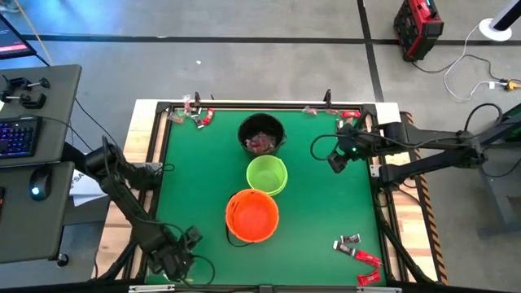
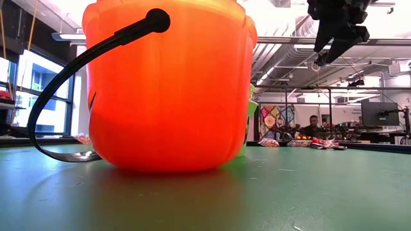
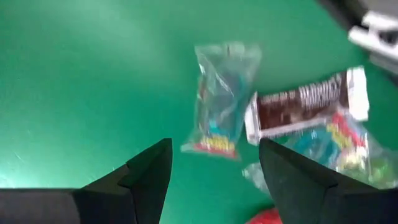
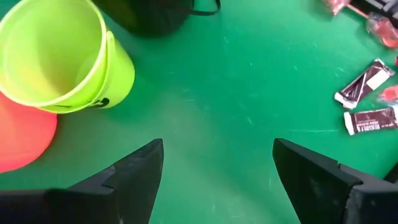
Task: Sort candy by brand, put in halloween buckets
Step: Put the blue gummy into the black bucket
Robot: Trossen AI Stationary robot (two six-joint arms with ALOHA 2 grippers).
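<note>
— How do your claws stand?

— My left claw (image 3: 214, 165) is spread wide and empty, low at the lower left of the high view, over a clear-wrapped candy (image 3: 221, 99) and a dark brown chocolate bar (image 3: 305, 102). My right claw (image 4: 217, 168) is also wide apart, holding nothing, above bare green tabletop (image 1: 326, 203) right of the buckets.

— And the buckets?

— Three in a line down the middle: black bucket (image 1: 261, 133) uppermost with candy inside, lime green bucket (image 1: 267, 174) touching it, orange bucket (image 1: 252, 215) lowest. More candy lies at the upper corners and lower right (image 1: 358, 256).
</note>
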